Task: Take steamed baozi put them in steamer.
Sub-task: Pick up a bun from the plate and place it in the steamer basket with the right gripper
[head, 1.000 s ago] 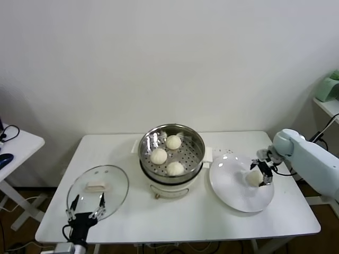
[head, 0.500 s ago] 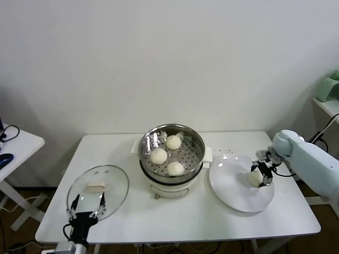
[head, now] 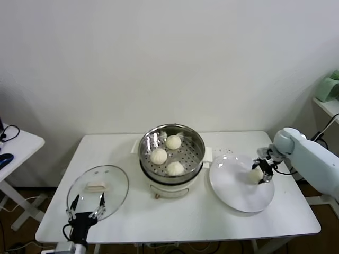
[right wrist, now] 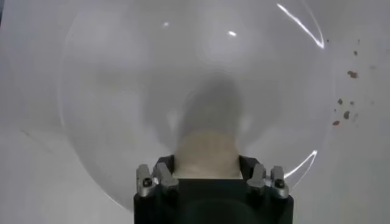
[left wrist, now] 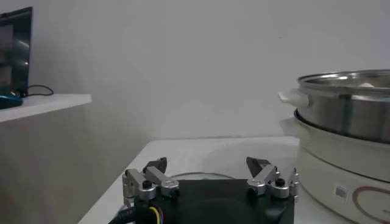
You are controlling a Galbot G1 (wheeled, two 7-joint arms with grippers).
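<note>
Two tools in view, near edge first. Left tool [head: 85, 203] sits idle at the surface's front-left corner, fingers spread wide and holding nothing, right at the near rim of the round glass lid [head: 98, 190], which lies flat, off the pot so the opening is free for loading. White surface [head: 175, 225] carries everything. Further back on the right, flat white round plate [head: 233, 193] holds the last small cream-white dough bun [head: 256, 175], toward its right side. Right tool [head: 263, 170] is down on that bun; in the right wrist view the fingers sit either side of it, closed in snug against the dough [right wrist: 206, 154], so it looks gripped. Whether it's clear of the plate, cannot tell. Centre and farther back, round shiny stainless-steel steamer [head: 197, 142] on a white base, with three more buns [head: 159, 156] already on its perforated floor. Open space remains on the floor's right side, likely the spot for the fourth.
</note>
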